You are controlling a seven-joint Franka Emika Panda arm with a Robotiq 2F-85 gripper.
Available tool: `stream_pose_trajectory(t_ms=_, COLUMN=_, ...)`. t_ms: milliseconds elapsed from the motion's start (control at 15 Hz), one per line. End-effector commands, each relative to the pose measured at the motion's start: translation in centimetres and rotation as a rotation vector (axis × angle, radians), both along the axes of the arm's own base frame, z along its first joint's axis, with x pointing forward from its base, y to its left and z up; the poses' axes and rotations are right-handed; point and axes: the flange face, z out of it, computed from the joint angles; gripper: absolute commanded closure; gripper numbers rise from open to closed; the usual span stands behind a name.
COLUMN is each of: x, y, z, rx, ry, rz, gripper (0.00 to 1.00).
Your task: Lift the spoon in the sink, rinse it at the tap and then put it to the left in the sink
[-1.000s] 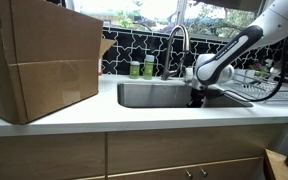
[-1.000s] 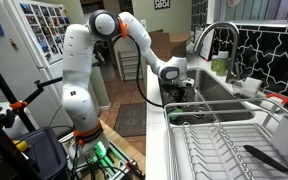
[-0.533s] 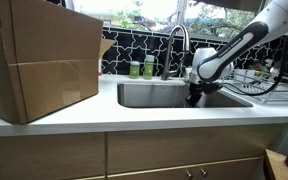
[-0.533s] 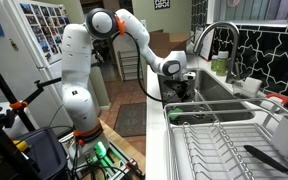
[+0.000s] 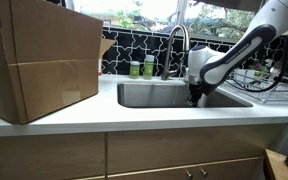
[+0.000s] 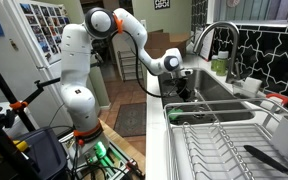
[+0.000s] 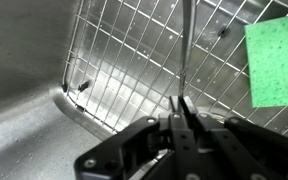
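In the wrist view my gripper (image 7: pixel 182 104) is shut on the thin metal handle of the spoon (image 7: pixel 185 45), which runs up and away from the fingertips above the wire rack (image 7: pixel 124 60) on the sink floor. The spoon's bowl is out of view. In both exterior views the gripper (image 5: pixel 194 97) (image 6: pixel 182 92) hangs inside the steel sink (image 5: pixel 149 96), near the middle. The curved tap (image 5: pixel 176 40) (image 6: pixel 212 32) stands behind the sink. The spoon is too thin to make out in the exterior views.
A green sponge (image 7: pixel 277 62) lies on the wire rack in the sink. A large cardboard box (image 5: pixel 39 60) stands on the counter. A dish rack (image 6: pixel 224 140) holds items beside the sink. Two green bottles (image 5: pixel 142 68) stand behind the sink.
The arm has risen a little and shifted slightly toward the tap, with the gripper still shut on the spoon.
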Motion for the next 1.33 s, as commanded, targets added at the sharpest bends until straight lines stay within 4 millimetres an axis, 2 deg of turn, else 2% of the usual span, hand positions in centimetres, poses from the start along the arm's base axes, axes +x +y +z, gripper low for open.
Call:
stream_pose_trajectory(t_ms=0, x=1.1, y=1.0, z=1.3, rx=-0.109, ry=0.046, rz=0.037, gripper=0.98)
stream_pose_trajectory(t_ms=200, x=1.8, y=2.2, z=1.9, rx=-0.160, ry=0.094, rz=0.082, gripper=0.98)
stream_pose_trajectory(t_ms=267, x=1.6, y=1.7, z=1.6, rx=-0.114, ry=0.065, rz=0.075, gripper=0.98)
stream_pose_trajectory(t_ms=333, x=1.8, y=2.0, z=1.8, rx=-0.117, ry=0.067, rz=0.080, gripper=0.93)
stream_pose_trajectory(t_ms=600, x=1.8, y=1.9, z=1.7, rx=-0.116, ry=0.067, rz=0.078, gripper=0.93)
stream_pose_trajectory(t_ms=667, x=2.0, y=2.5, z=1.7, rx=-0.120, ry=0.053, rz=0.087, gripper=0.98)
stream_pose_trajectory(t_ms=1000, x=3.1, y=6.4, z=3.7, rx=-0.122, ry=0.021, rz=0.135, gripper=0.98)
stream_pose_trajectory(t_ms=1133, x=3.2, y=7.3, z=4.3, rx=-0.125, ry=0.020, rz=0.141, gripper=0.98)
stream_pose_trajectory(t_ms=1267, x=3.1, y=7.2, z=4.7, rx=-0.134, ry=0.023, rz=0.147, gripper=0.98)
